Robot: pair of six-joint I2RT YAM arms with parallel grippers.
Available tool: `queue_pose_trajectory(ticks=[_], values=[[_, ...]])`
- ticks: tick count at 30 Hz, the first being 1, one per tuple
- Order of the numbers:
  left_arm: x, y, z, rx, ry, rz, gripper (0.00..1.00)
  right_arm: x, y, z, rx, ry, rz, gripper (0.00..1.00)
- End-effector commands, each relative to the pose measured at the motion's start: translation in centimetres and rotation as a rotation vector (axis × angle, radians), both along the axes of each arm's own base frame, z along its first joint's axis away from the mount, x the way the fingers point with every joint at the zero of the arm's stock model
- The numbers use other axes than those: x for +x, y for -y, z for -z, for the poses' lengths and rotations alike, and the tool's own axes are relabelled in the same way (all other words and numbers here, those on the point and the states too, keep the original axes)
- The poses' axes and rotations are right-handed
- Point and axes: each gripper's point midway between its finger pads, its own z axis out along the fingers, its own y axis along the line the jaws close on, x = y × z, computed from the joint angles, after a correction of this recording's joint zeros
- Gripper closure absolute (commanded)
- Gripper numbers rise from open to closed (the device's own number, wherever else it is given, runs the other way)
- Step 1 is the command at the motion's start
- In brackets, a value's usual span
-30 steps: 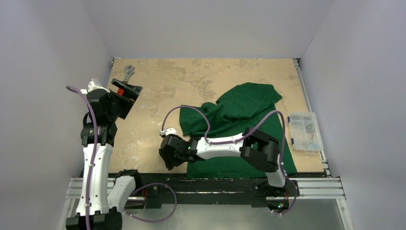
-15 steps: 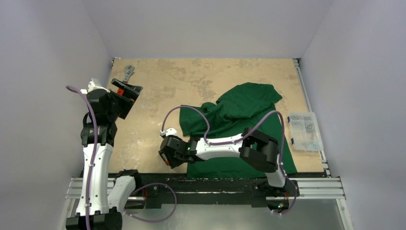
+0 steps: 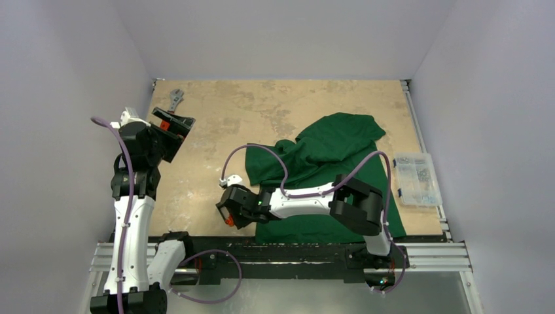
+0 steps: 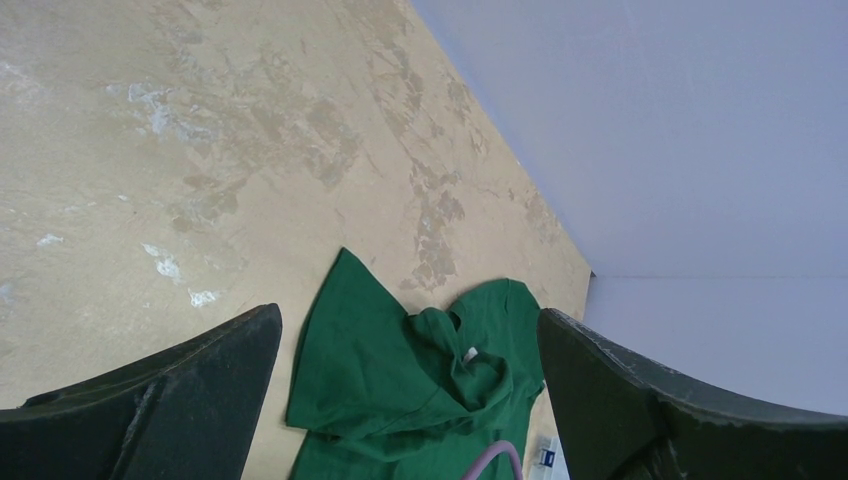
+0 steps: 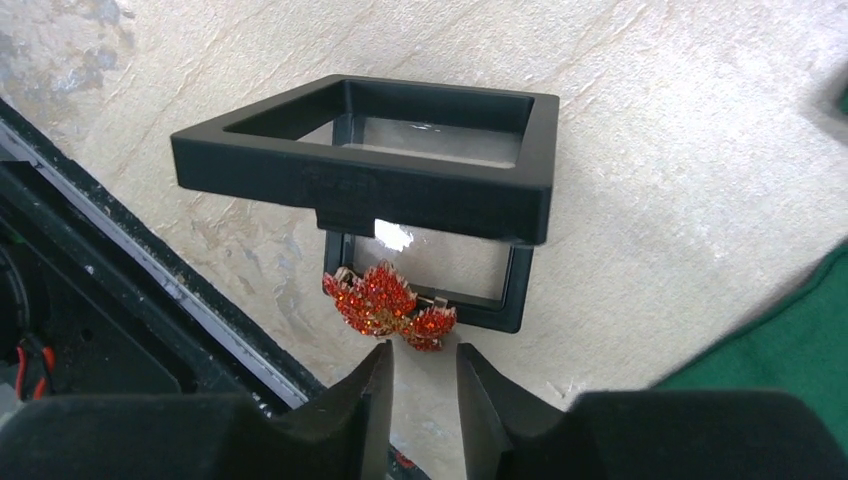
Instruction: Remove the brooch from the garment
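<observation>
Right pincer [image 5: 422,365] has narrowed, gripping nothing (left pincer [image 4: 408,335] gapes); brooch [image 5: 390,305] lies on black frame [image 5: 360,180], off the shirt [image 3: 334,140]; removal looks done.

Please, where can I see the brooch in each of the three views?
Top external: the brooch is an orange-red speck at the right gripper tip, lower centre-left.
Left wrist: not in it.
Right wrist: centre, just beyond that gripper, by a black open box.
Shared landmark: the green garment.
</observation>
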Motion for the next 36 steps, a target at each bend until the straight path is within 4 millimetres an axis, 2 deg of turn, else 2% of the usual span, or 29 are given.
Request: queue_pose_trajectory(ticks=[1,3,5,9,12,15,18,28,36], values=[[0.4,0.0,-0.5,-0.02,0.033,0.001,0.0,0.4,-0.8,-3.9,0.094,0.051,-0.005,0.57],[0.3,0.0,-0.7,-0.024,0.04,-0.002,0.0,0.3,-0.8,-4.4,0.115,0.047,-0.006,0.43],[0.3,0.1,-0.9,-0.028,0.056,0.002,0.0,0.7,-0.6,-4.6,0.114,0.071,0.007,0.38],[0.6,0.3,-0.5,-0.04,0.039,0.004,0.0,0.4,-1.5,-4.6,0.114,0.082,-0.001,0.38],[0.6,0.2,-0.5,-0.04,0.037,0.001,0.0,0.4,-2.0,-3.8,0.098,0.078,0.011,0.35],[0.4,0.1,-0.8,-0.036,0.042,-0.006,0.0,0.5,-1.8,-2.9,0.065,0.071,0.03,0.34],[0.3,0.0,-0.7,-0.032,0.041,-0.006,0.0,1.1,-1.8,-2.7,0.05,0.093,0.067,0.33],[0.3,0.0,-0.6,-0.035,0.042,-0.01,0.0,1.3,-2.3,-1.3,0.019,0.098,0.11,0.29],[0.4,0.0,-0.6,-0.038,0.042,-0.012,0.0,1.0,-1.8,-0.2,-0.012,0.11,0.107,0.31]])
